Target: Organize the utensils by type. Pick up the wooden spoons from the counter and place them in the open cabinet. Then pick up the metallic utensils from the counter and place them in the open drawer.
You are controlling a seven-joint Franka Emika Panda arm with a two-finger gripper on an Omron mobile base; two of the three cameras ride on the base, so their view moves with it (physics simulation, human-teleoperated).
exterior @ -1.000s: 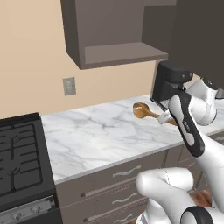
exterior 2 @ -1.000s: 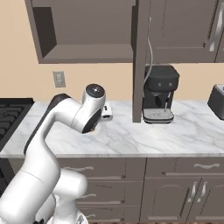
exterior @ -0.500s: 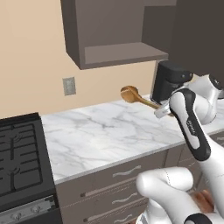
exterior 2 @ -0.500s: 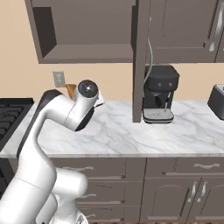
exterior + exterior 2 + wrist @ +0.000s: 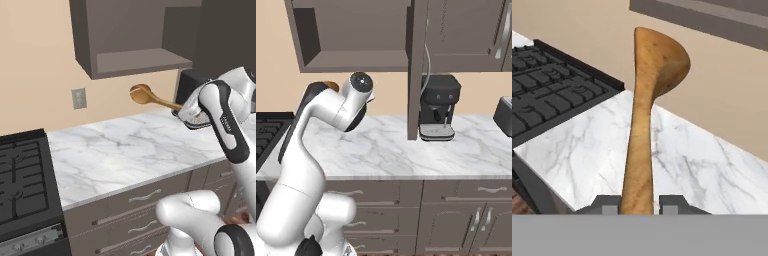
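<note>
While the gripper (image 5: 640, 202) hangs in the air above the counter (image 5: 125, 155), its two fingers are clamped on the handle of a wooden spoon (image 5: 150, 97). From the grip the spoon reaches straight ahead, its bowl out beyond the fingertips, just under the open cabinet (image 5: 135, 62). A black stove (image 5: 547, 90) lies off to one side below.
</note>
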